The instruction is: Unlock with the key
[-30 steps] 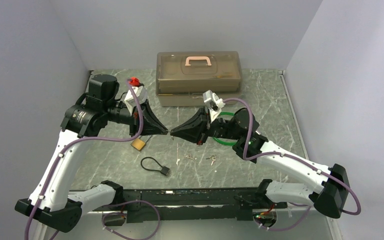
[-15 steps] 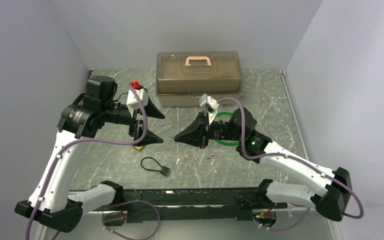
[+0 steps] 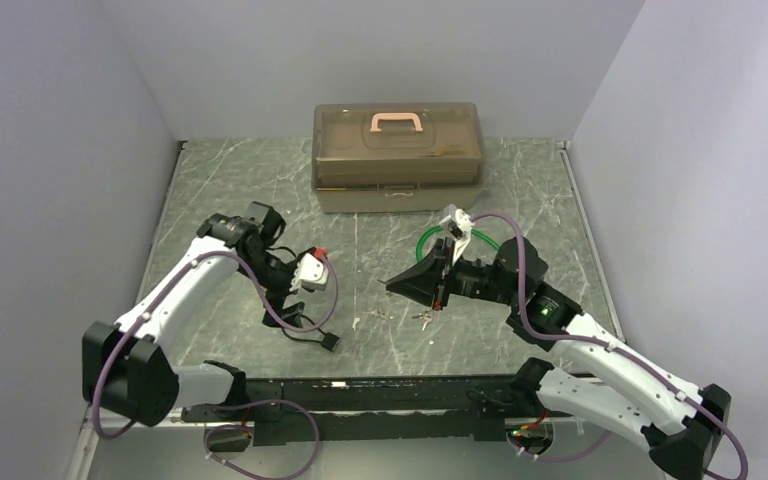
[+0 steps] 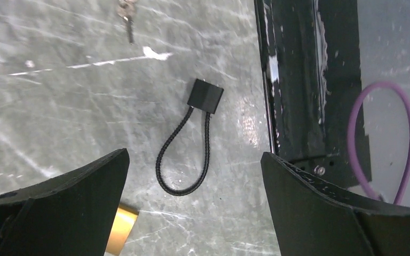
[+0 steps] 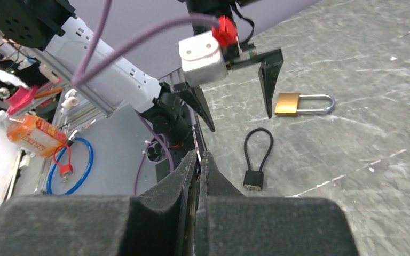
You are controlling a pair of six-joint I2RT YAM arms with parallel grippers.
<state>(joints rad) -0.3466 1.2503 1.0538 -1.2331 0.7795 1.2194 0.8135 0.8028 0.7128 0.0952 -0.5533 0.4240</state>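
The left gripper (image 4: 193, 157) is hanging with its jaws spread wide over the black cable-loop lock (image 4: 205, 97) and the brass padlock (image 5: 288, 103), both lying near-left on the grey marbled table (image 3: 520, 190). The right gripper (image 5: 197, 156) is pinching a thin silver key (image 5: 194, 140) above the table's centre.

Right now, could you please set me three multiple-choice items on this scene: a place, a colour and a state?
1. The black cable lock lies: A against the back wall; B on the table below the left fingers; C inside the green loop.
2. The toolbox handle is: A pink; B blue; C black.
3. The left fingers are: A shut on the padlock; B shut and empty; C wide open.
Answers: 1 B, the left wrist view looks down on it between them; 2 A, it shows pink; 3 C, a wide gap parts them.
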